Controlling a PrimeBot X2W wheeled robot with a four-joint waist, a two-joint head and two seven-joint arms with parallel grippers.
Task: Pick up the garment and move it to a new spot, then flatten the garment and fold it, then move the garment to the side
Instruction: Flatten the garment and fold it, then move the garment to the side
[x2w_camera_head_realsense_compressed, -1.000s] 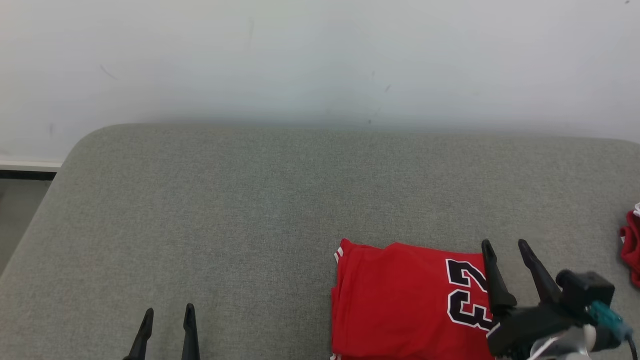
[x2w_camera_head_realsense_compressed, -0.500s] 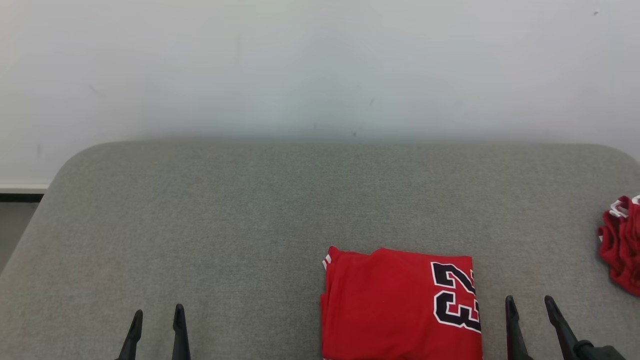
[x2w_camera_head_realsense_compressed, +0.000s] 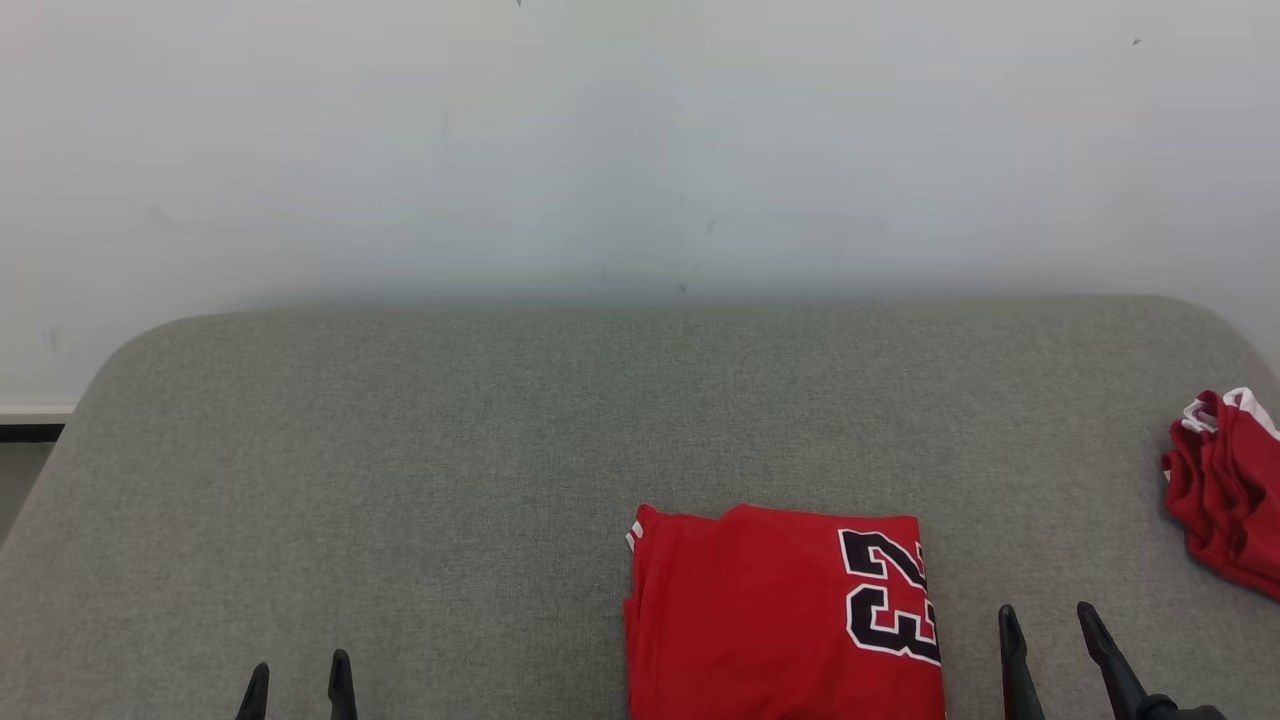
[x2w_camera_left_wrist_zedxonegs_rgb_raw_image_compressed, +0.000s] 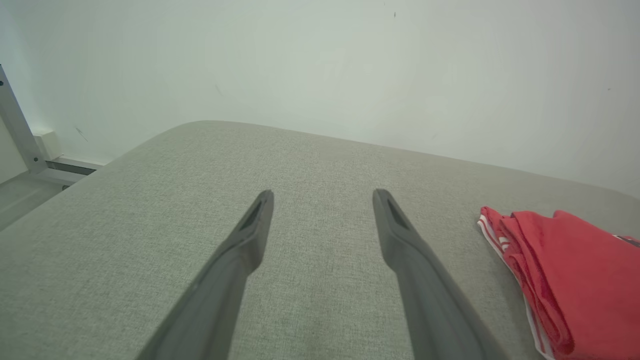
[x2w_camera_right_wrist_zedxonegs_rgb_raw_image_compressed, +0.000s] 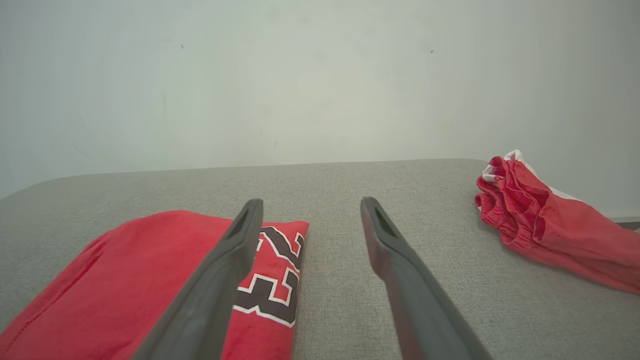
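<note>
Lower right of the head view: folded jersey (x2w_camera_head_realsense_compressed: 780, 620), red, a neat rectangle with the black, white-edged number (x2w_camera_head_realsense_compressed: 890, 600) along its right side, lying flat on the grey worktop (x2w_camera_head_realsense_compressed: 400, 450). Its lower edge is cut off by the frame. Right gripper (x2w_camera_head_realsense_compressed: 1045, 610) just beside its right edge, fingers apart, holding nothing. Left gripper (x2w_camera_head_realsense_compressed: 299, 662) at lower left, well apart from the cloth, fingers also apart and empty. Crumpled red heap (x2w_camera_head_realsense_compressed: 1220, 490) with white trim at the right edge. Pale wall (x2w_camera_head_realsense_compressed: 600, 150) fills the top.

Left wrist view: fingers spread over bare woven upholstery. The jersey's stacked layers and striped trim show at right, edges soft and rounded.

Right wrist view: left finger crosses over the number, though whether it touches I cannot tell. The heap sits at upper right, loose and bunched.

Judgement: the fold looks done and the move to the side remains. A pinch catching only the top layers would peel the stack open. Dragging over the coarse weave could rumple the bottom layer. Pushing toward the heap risks tangling the two.
</note>
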